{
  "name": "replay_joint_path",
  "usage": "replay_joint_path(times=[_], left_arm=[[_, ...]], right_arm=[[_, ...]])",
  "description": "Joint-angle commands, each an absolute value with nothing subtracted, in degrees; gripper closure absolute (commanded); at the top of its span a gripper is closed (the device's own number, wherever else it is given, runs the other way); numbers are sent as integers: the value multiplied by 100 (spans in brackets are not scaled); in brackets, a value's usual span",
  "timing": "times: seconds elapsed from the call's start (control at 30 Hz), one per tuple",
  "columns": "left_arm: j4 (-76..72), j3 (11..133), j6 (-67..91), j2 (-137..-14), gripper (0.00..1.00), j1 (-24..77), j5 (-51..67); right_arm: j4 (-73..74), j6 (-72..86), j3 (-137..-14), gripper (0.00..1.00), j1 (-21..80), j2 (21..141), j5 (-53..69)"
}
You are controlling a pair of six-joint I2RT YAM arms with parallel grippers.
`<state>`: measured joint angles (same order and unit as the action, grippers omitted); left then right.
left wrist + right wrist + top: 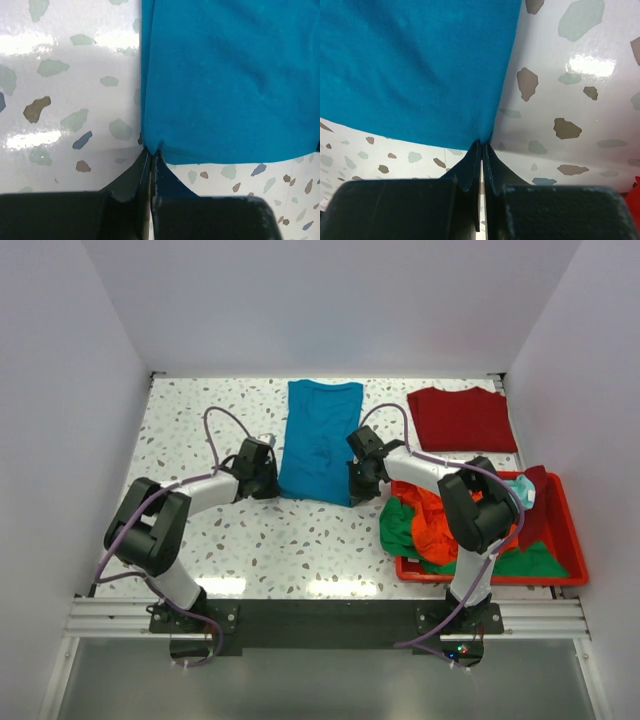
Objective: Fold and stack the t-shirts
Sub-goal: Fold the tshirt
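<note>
A teal-blue t-shirt (pixel 318 440) lies flat as a long folded strip in the middle of the table. My left gripper (pixel 266 484) is shut on its near left corner; in the left wrist view the tips (pixel 151 150) pinch the cloth (pixel 230 75). My right gripper (pixel 356 492) is shut on the near right corner, where the shirt (pixel 415 65) meets the closed tips (pixel 483 143). A dark red t-shirt (pixel 461 418) lies folded at the back right. Orange (pixel 432 520), green (pixel 398 530) and pale aqua (pixel 524 491) shirts are piled in the bin.
A red plastic bin (pixel 575 540) stands at the near right, with shirts spilling over its left edge close to my right arm. The speckled tabletop (pixel 200 430) is bounded by white walls on three sides.
</note>
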<state>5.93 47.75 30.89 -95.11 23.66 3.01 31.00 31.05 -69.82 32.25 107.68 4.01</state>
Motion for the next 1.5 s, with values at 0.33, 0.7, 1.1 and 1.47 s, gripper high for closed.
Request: replay_joint_path(times=[0.33, 0.7, 1.1, 1.47], left_arm=[[1019, 4219, 3375, -8412, 100, 2496, 18], [1774, 4228, 3656, -7710, 100, 2917, -360], [2671, 3779, 3850, -6444, 100, 3041, -150], [3638, 4288, 3867, -5757, 100, 3067, -26]], right_arm=[[3595, 3059, -6864, 100, 3278, 10354, 62], [3989, 3041, -6812, 100, 3761, 9862, 26], [4886, 3128, -6733, 100, 4025, 8992, -132], [5422, 3674, -6714, 100, 4307, 8148, -263]])
